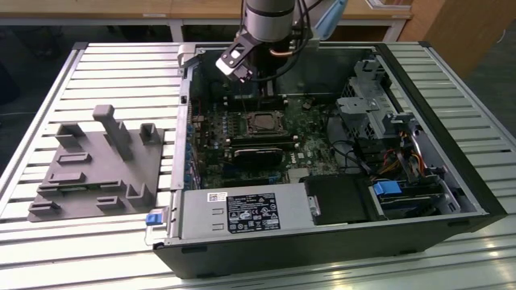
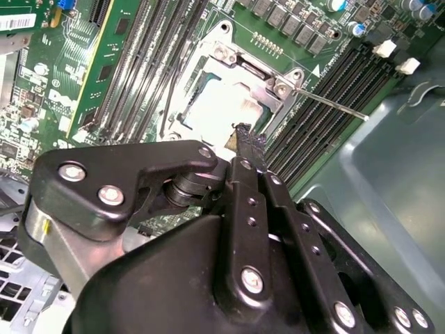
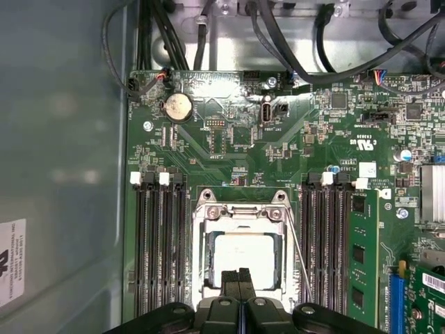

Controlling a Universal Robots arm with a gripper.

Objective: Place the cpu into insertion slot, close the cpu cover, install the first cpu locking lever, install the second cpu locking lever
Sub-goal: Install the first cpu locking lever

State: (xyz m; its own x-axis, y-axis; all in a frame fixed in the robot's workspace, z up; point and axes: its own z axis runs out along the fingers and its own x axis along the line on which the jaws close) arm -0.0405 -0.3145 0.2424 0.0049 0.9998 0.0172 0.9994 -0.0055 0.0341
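Observation:
The cpu (image 3: 243, 256) lies pale and square in the insertion slot (image 3: 206, 259) on the green board; it also shows in the second wrist view (image 2: 219, 104). The silvery cpu cover (image 3: 242, 217) lies flat around it, framing its face. A thin metal locking lever (image 2: 330, 103) sticks out at an angle over the memory slots beside the socket. My gripper (image 3: 242, 277) hangs just above the socket's edge, its black fingers (image 2: 252, 156) pressed together with nothing between them. In the exterior view the gripper (image 1: 269, 90) reaches into the open case behind the socket (image 1: 260, 122).
Memory slots (image 3: 158, 243) flank the socket on both sides. A black block (image 1: 258, 154) sits in front of the socket. The power supply (image 1: 241, 211), a drive cage (image 1: 379, 109) and cables crowd the case. A grey fixture (image 1: 96, 163) stands on the slatted table at the exterior view's left.

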